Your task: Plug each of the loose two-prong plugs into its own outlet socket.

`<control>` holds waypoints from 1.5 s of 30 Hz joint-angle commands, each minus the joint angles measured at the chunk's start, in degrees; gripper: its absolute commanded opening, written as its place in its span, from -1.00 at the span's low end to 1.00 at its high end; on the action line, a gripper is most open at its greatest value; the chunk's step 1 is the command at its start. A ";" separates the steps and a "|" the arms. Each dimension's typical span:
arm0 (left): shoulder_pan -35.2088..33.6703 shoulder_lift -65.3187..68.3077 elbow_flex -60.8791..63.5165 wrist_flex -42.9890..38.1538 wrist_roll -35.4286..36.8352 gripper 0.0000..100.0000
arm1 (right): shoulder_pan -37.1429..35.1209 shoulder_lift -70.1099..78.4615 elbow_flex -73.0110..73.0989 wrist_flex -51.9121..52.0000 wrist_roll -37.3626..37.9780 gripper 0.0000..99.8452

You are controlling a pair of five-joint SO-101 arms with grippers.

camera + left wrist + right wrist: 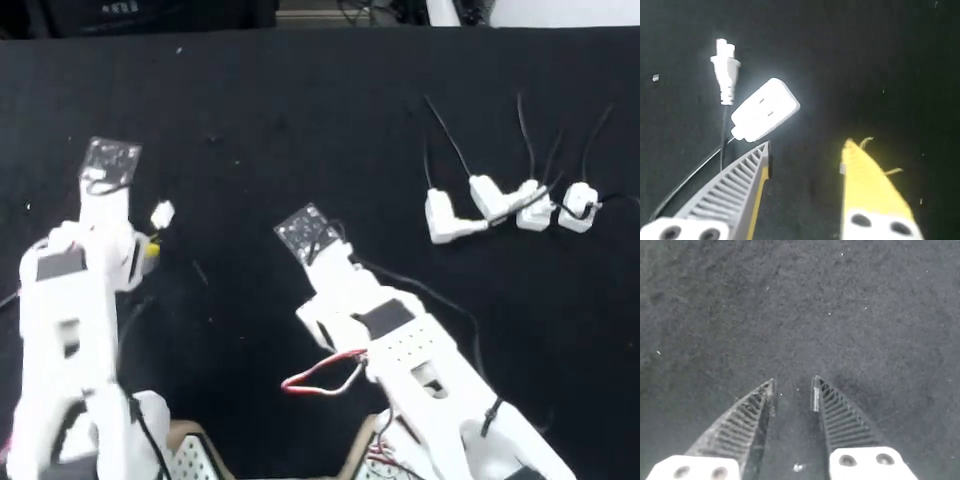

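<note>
In the left wrist view a white two-prong plug (725, 70) with a black cord lies on the black table beside a white outlet socket (765, 109), apart from it. My left gripper (807, 150) is open just short of the socket, its grey finger (747, 175) nearest the socket and its yellow finger (865, 175) off to the side. My right gripper (792, 385) is open by a narrow gap over bare black cloth with nothing between its fingers. From above, the left arm (75, 290) is at the left and the right arm (400, 340) is in the middle.
Several white plug and socket pieces (500, 205) with black cords sit in a row at the back right. A small white piece (162, 213) shows beside the left arm. A red wire (320, 380) loops off the right arm.
</note>
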State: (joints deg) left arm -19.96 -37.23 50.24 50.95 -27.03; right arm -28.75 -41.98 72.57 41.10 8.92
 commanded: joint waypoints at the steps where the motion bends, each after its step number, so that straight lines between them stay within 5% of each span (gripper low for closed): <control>1: 0.40 16.00 -11.12 0.00 -2.02 -0.34 | -0.79 0.31 -0.13 -1.23 -0.18 -0.78; 9: -4.79 34.20 -23.60 -7.47 -17.41 -0.36 | -0.70 0.40 -0.13 -1.23 -0.18 -0.78; 21: -3.12 52.31 -36.62 -5.36 -18.46 -0.37 | -0.53 0.40 -0.13 -1.41 -0.18 -0.78; 24: -2.07 52.31 -37.76 -0.09 -18.29 -0.48 | -0.53 0.40 -0.13 -1.41 -0.18 -0.78; 29: -1.01 49.49 -38.90 8.26 -18.20 -0.95 | -0.53 0.40 0.40 -2.29 -0.18 -0.78; 40: 7.60 30.24 -30.29 12.57 -3.87 -0.92 | -0.53 0.40 2.24 -5.36 -0.18 -0.78; 45: 2.68 22.59 -26.68 21.19 -18.02 -0.52 | -0.53 0.40 2.33 -5.27 -0.18 -0.78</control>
State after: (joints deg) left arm -13.54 -7.43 23.16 65.89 -34.15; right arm -28.75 -41.98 75.12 36.97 8.92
